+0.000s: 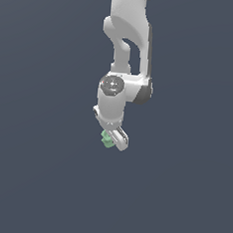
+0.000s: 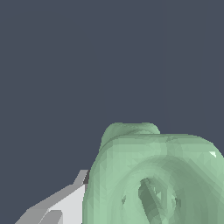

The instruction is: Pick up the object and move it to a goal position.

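Observation:
The object (image 1: 106, 138) is a small pale mint-green lumpy piece. In the exterior view it sits between the fingers of my white gripper (image 1: 111, 141), which points down at the end of the white arm. The gripper is shut on it. In the wrist view the object (image 2: 153, 175) fills the near part of the picture, and its ring-like hollow shows. One grey-white finger (image 2: 61, 203) lies against its side; the other finger is hidden behind the object.
A plain dark blue-grey surface (image 1: 33, 171) fills the background in both views. No other objects, edges or goal marker show.

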Tool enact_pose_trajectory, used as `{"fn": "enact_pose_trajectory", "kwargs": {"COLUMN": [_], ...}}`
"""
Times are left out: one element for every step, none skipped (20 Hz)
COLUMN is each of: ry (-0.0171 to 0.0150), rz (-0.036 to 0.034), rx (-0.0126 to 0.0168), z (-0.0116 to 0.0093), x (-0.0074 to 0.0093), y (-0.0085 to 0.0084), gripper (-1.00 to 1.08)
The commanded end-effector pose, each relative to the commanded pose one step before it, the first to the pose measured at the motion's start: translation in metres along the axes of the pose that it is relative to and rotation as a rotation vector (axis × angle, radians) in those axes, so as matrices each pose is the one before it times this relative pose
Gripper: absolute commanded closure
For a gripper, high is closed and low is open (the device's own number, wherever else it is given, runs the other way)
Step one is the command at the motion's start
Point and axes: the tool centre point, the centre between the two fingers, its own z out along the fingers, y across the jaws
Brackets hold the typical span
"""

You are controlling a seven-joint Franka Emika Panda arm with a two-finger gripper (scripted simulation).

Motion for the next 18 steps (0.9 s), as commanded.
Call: {"fn": "enact_pose_trajectory", "kwargs": {"ry": [0.00011, 0.00000, 0.00000, 0.00000, 0.00000, 0.00000, 0.00000, 0.00000, 0.00000, -0.00025, 0.00000, 0.00000, 0.00000, 0.00000, 0.00000, 0.00000, 0.00000, -0.00047], "rz": [0.00009, 0.00000, 0.00000, 0.00000, 0.00000, 0.00000, 0.00000, 0.00000, 0.00000, -0.00026, 0.00000, 0.00000, 0.00000, 0.00000, 0.00000, 0.00000, 0.00000, -0.00008], "rx": [-0.00023, 0.00000, 0.00000, 0.00000, 0.00000, 0.00000, 0.00000, 0.00000, 0.00000, 0.00033, 0.00000, 0.00000, 0.00000, 0.00000, 0.00000, 0.00000, 0.00000, 0.00050], "z": [-0.00985, -0.00363, -0.00354, -0.00346, -0.00337, -0.00329, -0.00321, -0.00313, -0.00305, -0.00304, -0.00289, -0.00282, -0.00274, -0.00266, -0.00259, -0.00251, -0.00244, -0.00243], "x": [0.00728, 0.00280, 0.00275, 0.00269, 0.00264, 0.00259, 0.00253, 0.00248, 0.00243, 0.00228, 0.00233, 0.00228, 0.00223, 0.00218, 0.00213, 0.00208, 0.00204, 0.00201], "y": [-0.01389, -0.00532, -0.00521, -0.00511, -0.00500, -0.00490, -0.00479, -0.00469, -0.00459, -0.00455, -0.00439, -0.00429, -0.00419, -0.00409, -0.00399, -0.00389, -0.00379, -0.00365], "gripper": [1.08, 1.08, 1.08, 1.08, 1.08, 1.08, 1.08, 1.08, 1.08, 1.08, 1.08, 1.08, 1.08, 1.08, 1.08, 1.08, 1.08, 1.08]}}
